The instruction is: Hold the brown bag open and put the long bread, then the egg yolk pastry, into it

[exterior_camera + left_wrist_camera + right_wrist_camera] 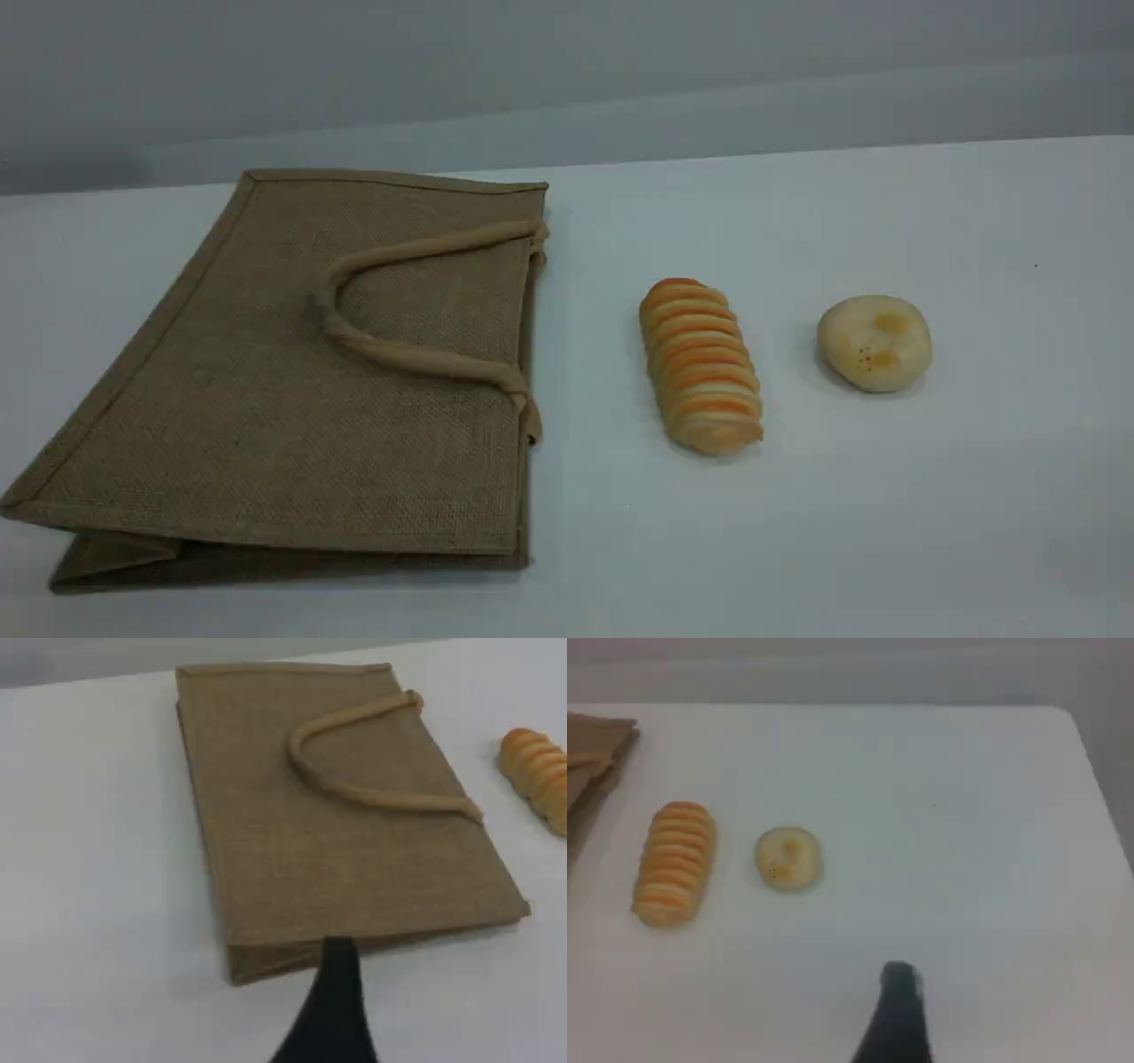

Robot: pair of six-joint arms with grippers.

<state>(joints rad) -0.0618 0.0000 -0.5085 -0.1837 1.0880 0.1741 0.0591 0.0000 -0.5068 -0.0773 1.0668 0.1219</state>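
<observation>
Brown bag (292,381) x1 flat; long bread (702,365) x1, egg yolk pastry (873,343) x1.

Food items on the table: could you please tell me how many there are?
2. The long bread lies just right of the bag; the pastry sits further right, apart from it. The bag lies flat and closed, so its inside cannot be checked.

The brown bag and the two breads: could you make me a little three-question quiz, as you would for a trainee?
1. True or false: the brown bag lies flat on the table.
2. Which sits nearer the bag: (a) the long bread or (b) the egg yolk pastry?
3. Fill in: the handle lies on ___ of the bag.

Key: 1 true; 2 a; 3 top.
</observation>
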